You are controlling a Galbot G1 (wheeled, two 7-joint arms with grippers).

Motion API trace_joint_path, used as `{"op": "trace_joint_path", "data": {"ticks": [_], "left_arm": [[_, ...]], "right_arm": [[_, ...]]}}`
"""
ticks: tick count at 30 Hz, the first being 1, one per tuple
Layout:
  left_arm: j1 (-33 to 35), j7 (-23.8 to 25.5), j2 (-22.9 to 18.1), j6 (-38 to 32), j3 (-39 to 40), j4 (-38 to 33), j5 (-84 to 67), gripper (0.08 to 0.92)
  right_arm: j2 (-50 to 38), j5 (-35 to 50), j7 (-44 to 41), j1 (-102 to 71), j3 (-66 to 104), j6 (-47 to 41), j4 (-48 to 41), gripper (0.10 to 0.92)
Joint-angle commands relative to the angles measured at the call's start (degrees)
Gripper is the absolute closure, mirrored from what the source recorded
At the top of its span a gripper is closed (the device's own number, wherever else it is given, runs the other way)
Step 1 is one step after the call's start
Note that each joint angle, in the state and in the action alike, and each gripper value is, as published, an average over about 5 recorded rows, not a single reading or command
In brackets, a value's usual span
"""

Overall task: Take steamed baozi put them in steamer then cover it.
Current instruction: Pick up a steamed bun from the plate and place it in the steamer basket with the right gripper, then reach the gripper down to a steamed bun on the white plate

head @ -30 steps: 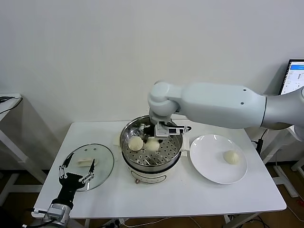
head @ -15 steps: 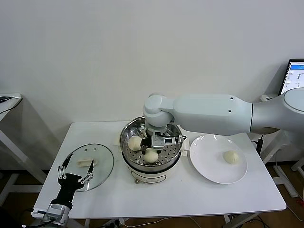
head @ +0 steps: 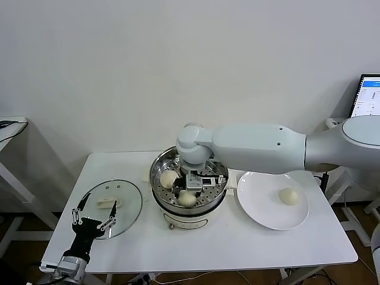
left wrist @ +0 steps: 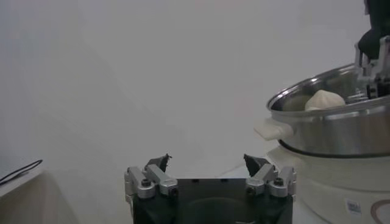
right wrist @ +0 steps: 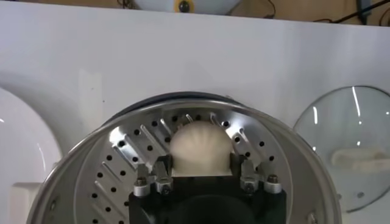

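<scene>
The white table [head: 237, 249] carries everything, standing against a plain pale wall [head: 178, 59] with the edge of a monitor [head: 368, 95] at the far right. The robot's right arm [head: 261, 148] reaches across from the right and bends down into the steamer [head: 163, 205], the shiny steel pot on its white base near the middle of the table. To the steamer's right lies a flat white plate [head: 261, 205] with one steamed baozi [head: 289, 196] resting on it, apart from the pot. To the steamer's left the cover [head: 127, 208], a clear glass lid with a metal rim and a white handle [head: 107, 203], lies flat on the table, well apart from the pot. Inside the steamer, on the perforated tray [right wrist: 122, 158], the right hand [right wrist: 201, 182] is lowered over a second baozi [right wrist: 200, 148]; in the right wrist view its fingers [right wrist: 155, 176] stand on either side of the bun, close against it, and whether they still squeeze it or have let go cannot be told. Another baozi [head: 169, 179] sits on the tray just beside it, toward the lid side. The left hand [head: 95, 219] waits raised at the table's near left edge, just in front of the cover, its fingers [left wrist: 157, 163] spread wide and grasping nothing.
</scene>
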Motion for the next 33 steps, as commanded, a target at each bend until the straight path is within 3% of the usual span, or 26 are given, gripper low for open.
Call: {"op": "trace_joint_path", "data": {"ticks": [1,9,15,24,33], "left_arm": [[0.09,-0.05,-0.05,-0.04,0.03,-0.01,0.09,0.177],[0.46,-0.24,-0.08,0.01,0.65,-0.67,0.41,0.177],[0.97,-0.38,-0.30,-0.09,1.10,-1.26,0.91,0.177],[1.85,-0.58,-0.17,-0.32,1.70,-2.49,1.85,0.177],[2.36,-0.86,-0.29,-0.57,2.88,-3.20,2.69,0.177]], "right_arm": [[-2.83,2.45,-0.41,1.15,1.44,-0.42,0.21,0.234],[-15.45,11.30,-5.42,9.56,4.65,-2.14,2.02,0.203],[-29.85,18.63,-11.35,10.74,5.14,-14.18,1.62,0.203],[-44.25,8.42,-13.54,-8.90,17.69,-26.90,-3.79,0.203],[-43.62,-3.13,-13.36,-30.21,38.40,-28.89,-12.22,0.203]]}}
